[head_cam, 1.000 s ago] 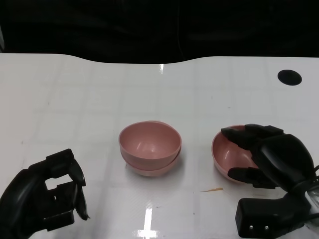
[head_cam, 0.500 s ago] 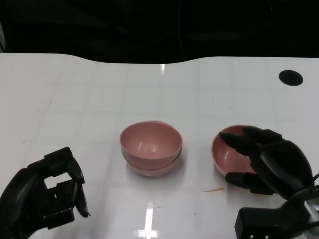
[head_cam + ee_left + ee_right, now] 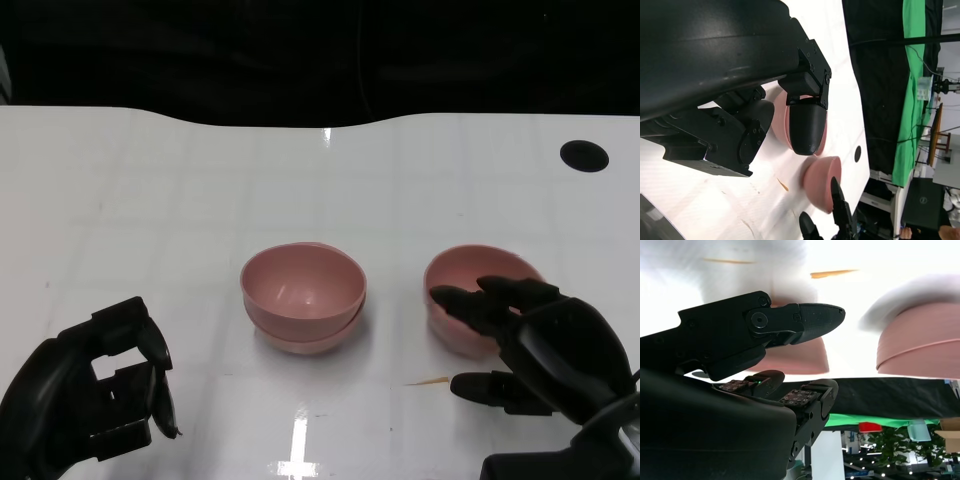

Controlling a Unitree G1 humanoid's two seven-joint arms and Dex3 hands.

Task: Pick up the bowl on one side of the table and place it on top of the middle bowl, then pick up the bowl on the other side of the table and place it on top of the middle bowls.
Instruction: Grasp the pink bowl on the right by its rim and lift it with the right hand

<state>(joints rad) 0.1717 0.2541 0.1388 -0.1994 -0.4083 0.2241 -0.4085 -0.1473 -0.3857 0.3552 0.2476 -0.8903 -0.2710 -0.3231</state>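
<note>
Since a second ago the right hand (image 3: 535, 345) has slid back off the pink plastic side bowl (image 3: 470, 290), fingers spread, holding nothing; that bowl sits just ahead (right of the stacked middle bowls (image 3: 302, 296)) on the white counter (image 3: 150, 200).

White table against a dark backdrop.
The glossy white table (image 3: 180, 200) fills most of the head view, its far edge curving inward at 12 o'clock, where a bright glint of overhead light sits; another reflection streaks the surface at 6 o'clock. A round black hole (image 3: 583, 154) lies in the top toward 2 o'clock. Beyond the edge hangs a black curtain (image 3: 320, 50). In the left wrist view, a green screen (image 3: 914, 75) stands behind the black drape, with a wooden chair (image 3: 936, 135) at 3 o'clock. The right wrist view shows potted plants (image 3: 890, 440) and small lights at 5 o'clock.
</note>
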